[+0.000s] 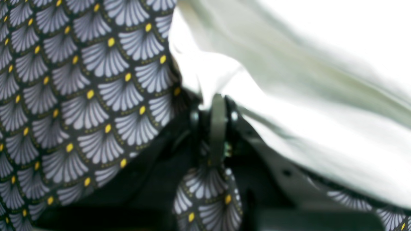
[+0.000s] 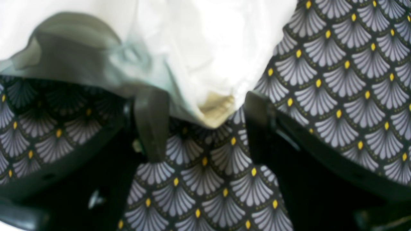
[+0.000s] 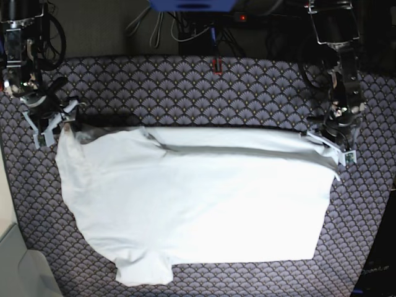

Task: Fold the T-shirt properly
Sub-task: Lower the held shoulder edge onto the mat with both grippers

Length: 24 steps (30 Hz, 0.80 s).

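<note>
Cloth first: the large plain white short-sleeved T-shirt (image 3: 198, 204) lay spread across the counter (image 3: 185, 86), which was covered in a dark fabric with a grey fan pattern and yellow dots. Its far edge was already turned over in a narrow band.

My left end effector (image 1: 218, 106) was clenched on the far corner of that edge, white fabric bunched at its tips. My right end effector (image 2: 199, 112) stood released, its fingers (image 2: 151, 118) spread on either side of the other far corner without pinching it.

I judged the fold was being started; next the right needed to close, then both lift together.

I could read no label or writing.
</note>
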Available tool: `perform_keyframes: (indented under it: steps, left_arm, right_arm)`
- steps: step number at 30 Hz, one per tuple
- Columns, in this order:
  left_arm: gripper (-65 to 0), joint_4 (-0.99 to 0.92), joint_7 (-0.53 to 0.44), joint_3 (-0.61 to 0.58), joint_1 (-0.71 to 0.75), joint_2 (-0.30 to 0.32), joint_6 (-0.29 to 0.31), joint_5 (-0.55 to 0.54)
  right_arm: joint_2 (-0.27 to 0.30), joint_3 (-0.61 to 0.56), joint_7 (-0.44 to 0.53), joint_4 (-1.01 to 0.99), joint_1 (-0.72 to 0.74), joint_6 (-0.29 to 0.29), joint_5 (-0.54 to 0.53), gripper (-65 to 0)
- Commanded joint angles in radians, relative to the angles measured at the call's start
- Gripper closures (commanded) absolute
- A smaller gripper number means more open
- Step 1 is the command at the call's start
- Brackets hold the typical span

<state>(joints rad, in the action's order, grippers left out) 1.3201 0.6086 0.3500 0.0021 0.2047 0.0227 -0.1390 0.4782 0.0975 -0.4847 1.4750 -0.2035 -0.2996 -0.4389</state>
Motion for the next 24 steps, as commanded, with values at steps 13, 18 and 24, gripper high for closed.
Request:
perform_keyframes:
  steps: [13, 18, 24]
  left_arm:
    - [-0.4, 0.091, 0.01, 0.01, 0.017, 0.016, -0.019, 0.023]
    - [-0.4, 0.105, 0.012, 0.01, 0.031, 0.019, -0.019, 0.026]
    - [-0.4, 0.209, 0.07, 0.011, 0.072, 0.025, -0.019, 0.026]
  right_arm:
    - [0.015, 0.005, 0.063, 0.019, 0.0, -0.005, -0.008, -23.4]
    - [0.021, -0.005, 0.079, 0.014, -0.003, -0.005, -0.007, 0.0]
    - [0.064, -0.002, 0.086, 0.071, -0.066, -0.005, -0.008, 0.0]
